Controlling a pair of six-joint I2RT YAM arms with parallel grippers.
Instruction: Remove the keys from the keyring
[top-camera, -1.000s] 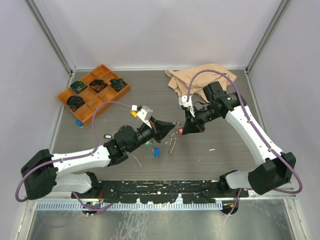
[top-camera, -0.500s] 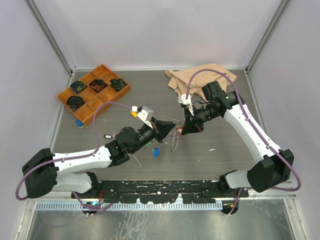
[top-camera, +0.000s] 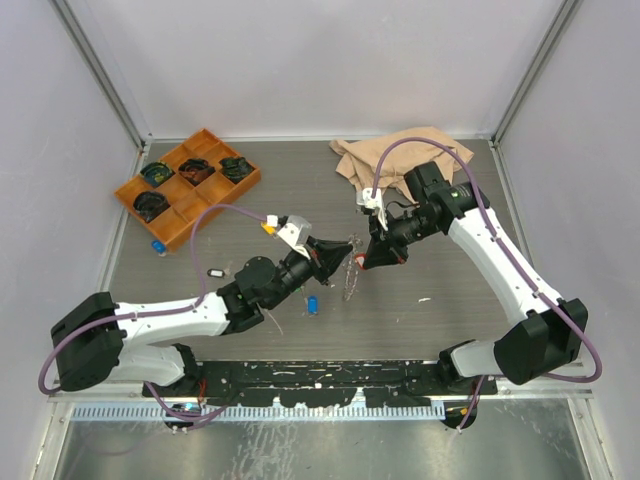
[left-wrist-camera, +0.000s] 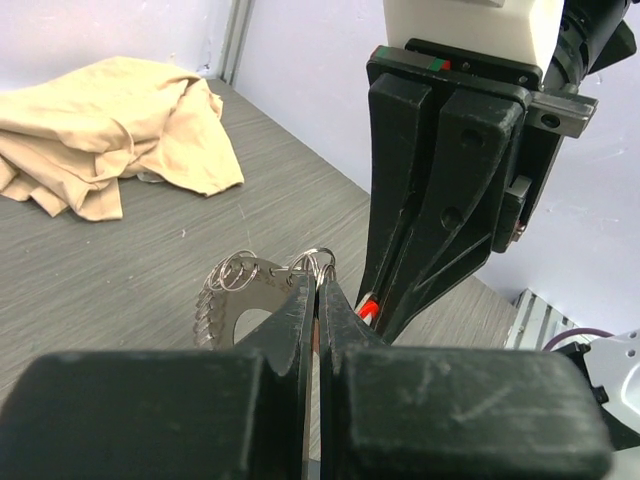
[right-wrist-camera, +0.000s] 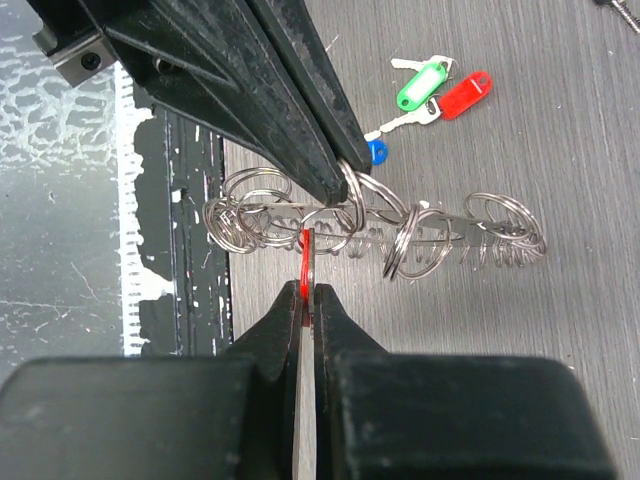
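The silvery keyring (right-wrist-camera: 440, 228), hung with small split rings, is held in the air between both grippers; it also shows in the top view (top-camera: 348, 278) and the left wrist view (left-wrist-camera: 232, 300). My left gripper (left-wrist-camera: 317, 283) is shut on its rim (top-camera: 343, 257). My right gripper (right-wrist-camera: 308, 290) is shut on a red key tag (right-wrist-camera: 304, 262) that still hangs at the ring (top-camera: 366, 262). A green key (right-wrist-camera: 420, 85), a second red key (right-wrist-camera: 465, 93) and a blue key (right-wrist-camera: 377, 152) lie loose on the table below.
An orange compartment tray (top-camera: 215, 138) with dark coiled bundles stands at the back left. A tan cloth (top-camera: 400, 155) lies at the back right. A black key (top-camera: 213, 272) and a blue tag (top-camera: 157, 244) lie on the left of the table.
Both grippers keep their hold. The left arm has shifted slightly to the right.
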